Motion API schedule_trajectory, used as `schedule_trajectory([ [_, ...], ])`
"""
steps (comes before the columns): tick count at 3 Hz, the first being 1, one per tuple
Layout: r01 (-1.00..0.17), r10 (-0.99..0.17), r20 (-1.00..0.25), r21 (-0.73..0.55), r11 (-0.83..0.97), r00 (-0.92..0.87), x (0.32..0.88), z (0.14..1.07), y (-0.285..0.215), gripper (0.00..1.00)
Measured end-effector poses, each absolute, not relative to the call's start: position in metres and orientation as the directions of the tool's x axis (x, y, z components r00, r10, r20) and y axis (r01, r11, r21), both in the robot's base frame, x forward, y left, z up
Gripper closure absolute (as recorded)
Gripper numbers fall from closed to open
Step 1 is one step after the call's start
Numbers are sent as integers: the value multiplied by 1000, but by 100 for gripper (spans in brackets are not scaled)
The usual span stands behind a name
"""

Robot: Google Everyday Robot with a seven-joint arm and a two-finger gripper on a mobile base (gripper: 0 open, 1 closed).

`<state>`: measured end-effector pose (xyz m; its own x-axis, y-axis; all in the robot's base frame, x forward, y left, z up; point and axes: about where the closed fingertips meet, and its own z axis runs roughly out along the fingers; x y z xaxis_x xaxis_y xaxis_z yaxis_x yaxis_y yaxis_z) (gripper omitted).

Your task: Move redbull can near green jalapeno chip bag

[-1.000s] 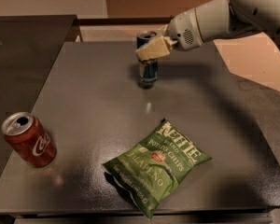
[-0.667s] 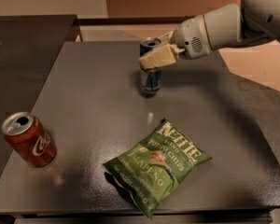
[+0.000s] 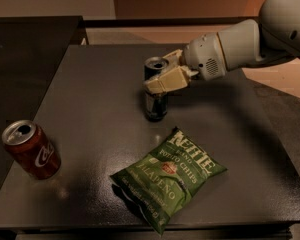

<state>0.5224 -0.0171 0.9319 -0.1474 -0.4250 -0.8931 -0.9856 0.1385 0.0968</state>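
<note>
The redbull can (image 3: 155,104) is a slim dark can with a silver top, upright near the middle of the dark table (image 3: 90,99). My gripper (image 3: 160,76) reaches in from the right and is shut on the can's upper half, one cream finger (image 3: 167,81) across its front. The can's base is at or just above the tabletop; I cannot tell which. The green jalapeno chip bag (image 3: 167,176) lies flat just in front of the can, a short gap between them.
A red cola can (image 3: 31,149) stands upright near the table's left edge. My white arm (image 3: 255,34) spans the right rear of the table. A second dark surface (image 3: 25,44) adjoins at the far left.
My gripper has carried the redbull can from the far middle of the table forward toward the chip bag. The bag and the cola can have not moved.
</note>
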Motion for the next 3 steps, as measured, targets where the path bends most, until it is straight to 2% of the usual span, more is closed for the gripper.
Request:
schedule_trajectory([
  [1, -991, -421, -900, 74, 114, -116, 504, 931, -15, 100],
  [2, -994, -418, -905, 39, 100, -78, 490, 931, -15, 81],
  [3, -995, -419, -906, 16, 96, -55, 481, 927, -16, 58],
])
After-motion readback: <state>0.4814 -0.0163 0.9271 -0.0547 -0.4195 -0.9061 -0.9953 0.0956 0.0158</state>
